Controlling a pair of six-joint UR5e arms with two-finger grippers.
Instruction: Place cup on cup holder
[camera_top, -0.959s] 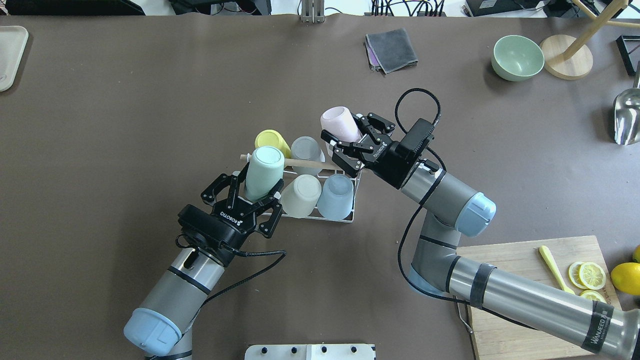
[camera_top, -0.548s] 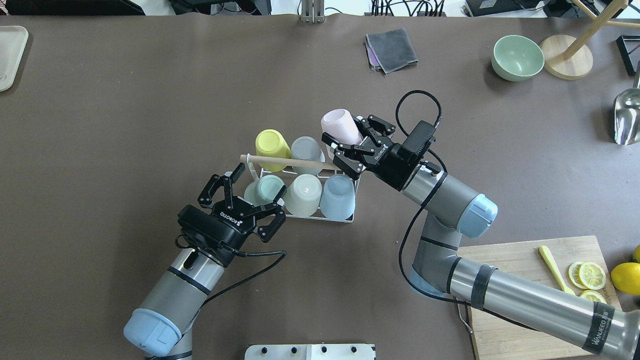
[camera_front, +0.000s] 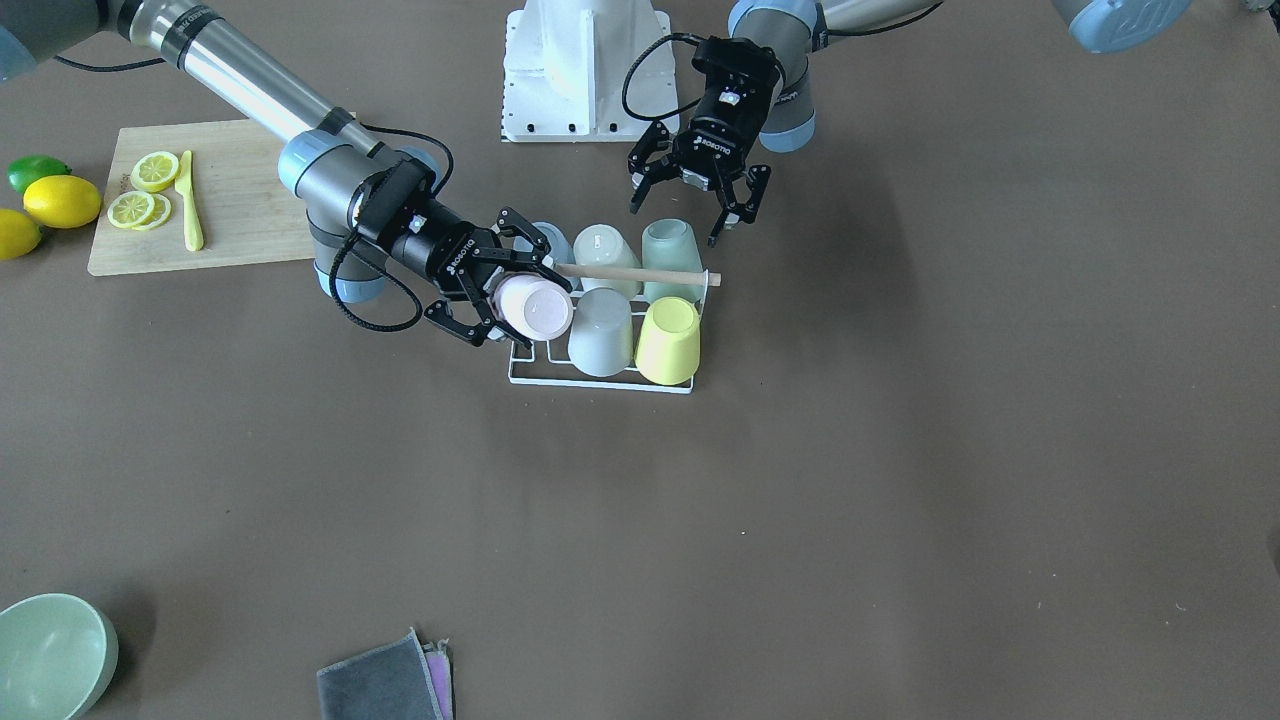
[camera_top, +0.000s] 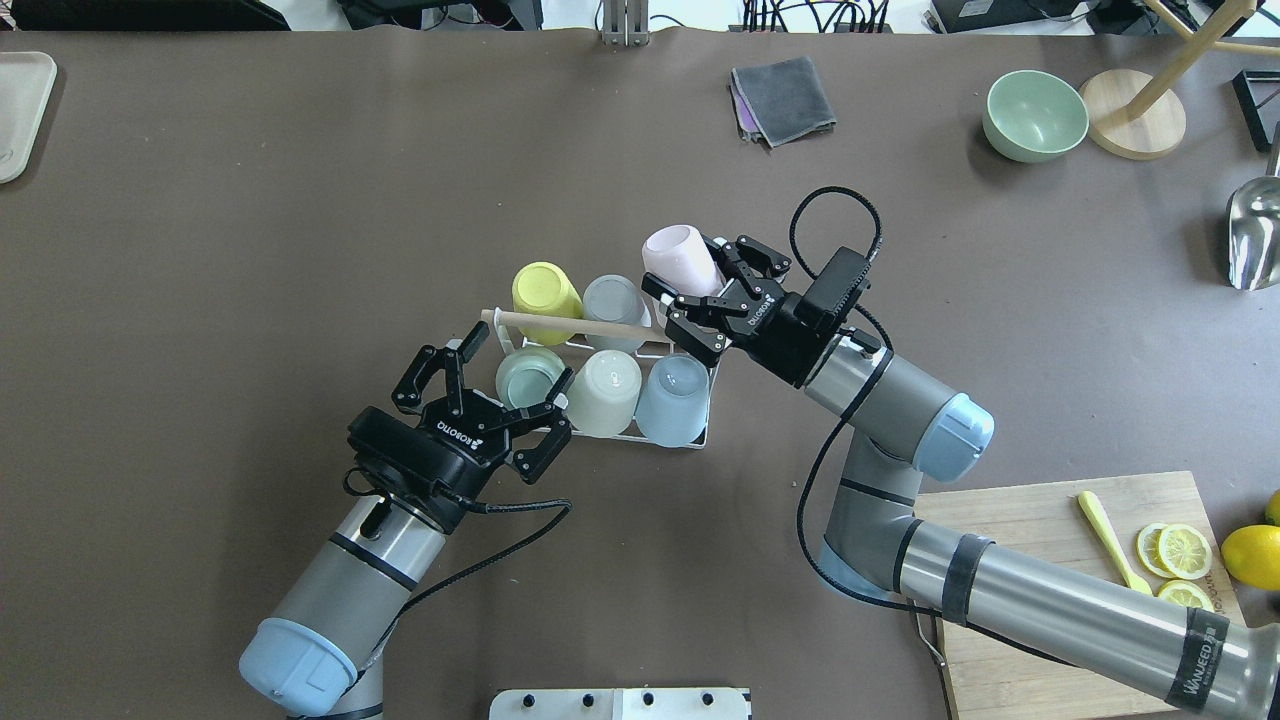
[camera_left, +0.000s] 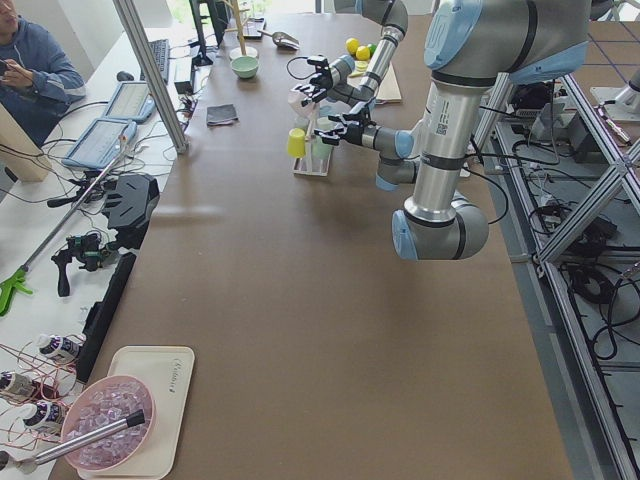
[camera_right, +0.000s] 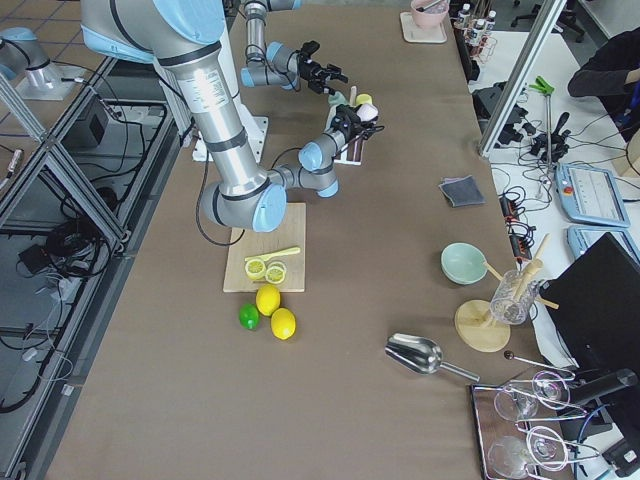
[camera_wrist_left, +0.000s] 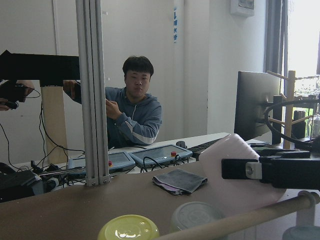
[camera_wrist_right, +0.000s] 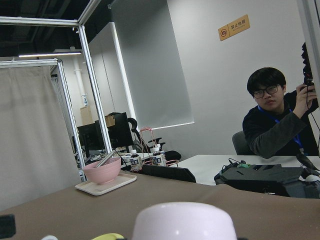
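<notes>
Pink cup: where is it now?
In the overhead view, the pink cup is held in the right gripper, tilted at the cup holder's far right corner, beside the grey cup.

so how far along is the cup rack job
Done: five cups sit upside down on the cup holder: yellow, grey, mint, cream, blue. The left gripper is open by the mint cup. In hand: the right gripper is shut on the pink cup, tilted at the last free corner. Left: probably seat it on its prong and let go.
</notes>
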